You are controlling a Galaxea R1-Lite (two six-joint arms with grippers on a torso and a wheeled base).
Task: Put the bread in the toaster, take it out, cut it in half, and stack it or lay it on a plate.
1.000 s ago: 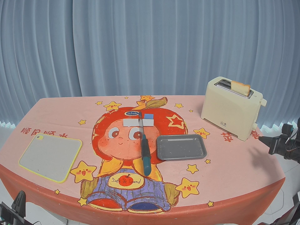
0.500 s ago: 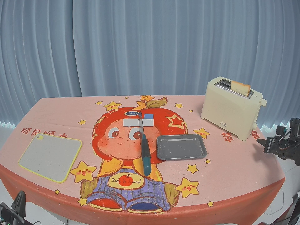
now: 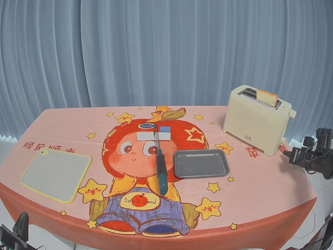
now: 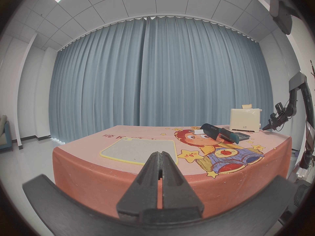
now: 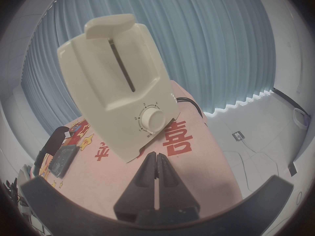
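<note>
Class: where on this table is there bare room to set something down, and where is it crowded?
Free: between the cutting board and the knife; the near strip in front of the tray; the far corner behind the board. Crowded: knife beside tray, and beside the toaster by the right end effector.

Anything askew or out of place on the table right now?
Nothing spilled or damaged. The bread sticks up at one end of the toaster slot, and the knife blade rests across a small white-and-blue block, off the cutting board.
</note>
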